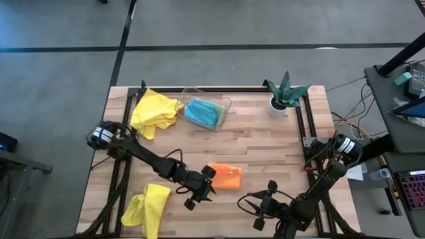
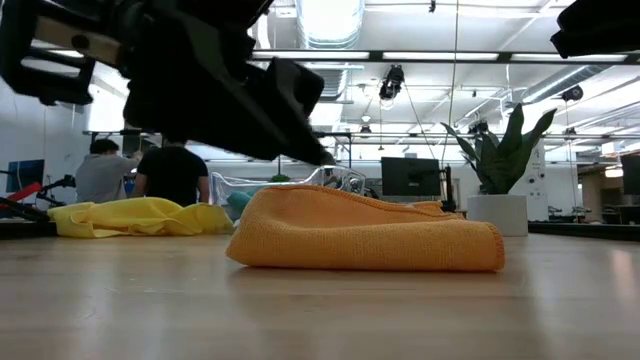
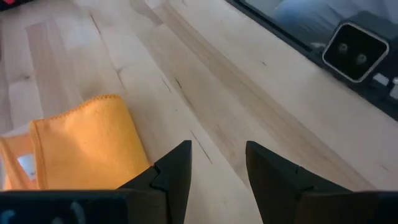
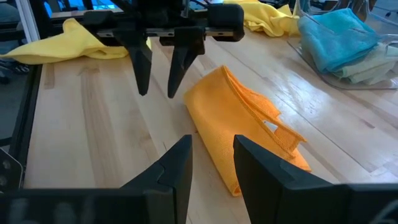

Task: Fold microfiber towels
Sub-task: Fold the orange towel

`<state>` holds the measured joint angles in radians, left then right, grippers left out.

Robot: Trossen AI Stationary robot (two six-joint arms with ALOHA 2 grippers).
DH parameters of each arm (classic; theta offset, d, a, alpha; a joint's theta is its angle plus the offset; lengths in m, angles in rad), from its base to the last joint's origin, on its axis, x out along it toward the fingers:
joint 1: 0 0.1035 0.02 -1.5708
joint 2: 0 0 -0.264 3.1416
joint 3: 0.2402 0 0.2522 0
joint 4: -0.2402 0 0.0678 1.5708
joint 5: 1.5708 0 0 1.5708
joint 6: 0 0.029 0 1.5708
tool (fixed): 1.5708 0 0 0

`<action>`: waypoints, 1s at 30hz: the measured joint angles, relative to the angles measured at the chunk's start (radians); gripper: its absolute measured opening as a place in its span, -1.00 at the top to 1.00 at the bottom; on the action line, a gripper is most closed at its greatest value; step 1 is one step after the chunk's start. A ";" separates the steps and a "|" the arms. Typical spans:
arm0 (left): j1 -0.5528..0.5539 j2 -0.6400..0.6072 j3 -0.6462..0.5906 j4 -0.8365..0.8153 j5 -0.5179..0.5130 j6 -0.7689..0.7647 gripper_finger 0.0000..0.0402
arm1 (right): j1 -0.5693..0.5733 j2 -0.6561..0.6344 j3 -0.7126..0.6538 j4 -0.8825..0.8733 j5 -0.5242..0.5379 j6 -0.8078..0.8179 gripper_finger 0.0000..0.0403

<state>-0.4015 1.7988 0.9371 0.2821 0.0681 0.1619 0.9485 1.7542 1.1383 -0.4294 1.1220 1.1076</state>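
From above we see the orange towel point(image 1: 226, 176) lying folded near the middle of the wooden table point(image 1: 265, 143), with the left gripper point(image 1: 197, 194) just beside it toward the table's front edge, fingers parted and holding nothing. The right gripper point(image 1: 260, 207) hangs near the front edge well to the right of that towel, also apart and empty. One yellow towel point(image 1: 154, 112) lies crumpled at the back left corner, another yellow towel point(image 1: 147, 208) sits at the front left, and the turquoise towel point(image 1: 202, 111) rests in the clear tray point(image 1: 226, 106) at the back, beside the potted plant point(image 1: 284, 95). At table level we find the orange towel point(image 2: 368, 232) as a flat folded pad on the wood, a dark arm looming above it, a yellow towel point(image 2: 140, 216) behind on the left and the plant point(image 2: 498, 165) on the right; people stand in the room beyond. From the left wrist we see its two fingers point(image 3: 174, 174) spread over bare wood, the orange towel point(image 3: 81, 146) next to one of them without touching. From the right wrist we see its own fingers point(image 4: 174, 171) apart, the orange towel point(image 4: 249, 127) in front, and the left gripper point(image 4: 157, 74) poised open just beside the towel's far end; the turquoise towel point(image 4: 339, 34) lies on a sage green towel point(image 4: 373, 65) in the tray.
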 joint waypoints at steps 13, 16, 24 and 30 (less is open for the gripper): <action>-0.016 -0.003 -0.005 -0.039 0.000 0.001 0.32 | 0.000 0.000 -0.003 0.000 0.000 0.000 0.46; -0.020 -0.013 -0.005 -0.035 0.000 0.001 0.32 | 0.000 0.000 -0.005 0.000 0.000 0.000 0.46; -0.030 0.031 -0.007 -0.042 0.000 0.002 0.32 | 0.000 0.000 -0.009 0.000 0.000 0.014 0.46; -0.028 -0.005 -0.006 -0.128 -0.024 -0.002 0.32 | 0.000 0.000 -0.015 0.000 0.000 0.010 0.46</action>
<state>-0.4293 1.7940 0.9306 0.1537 0.0443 0.1598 0.9485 1.7542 1.1233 -0.4293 1.1221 1.1179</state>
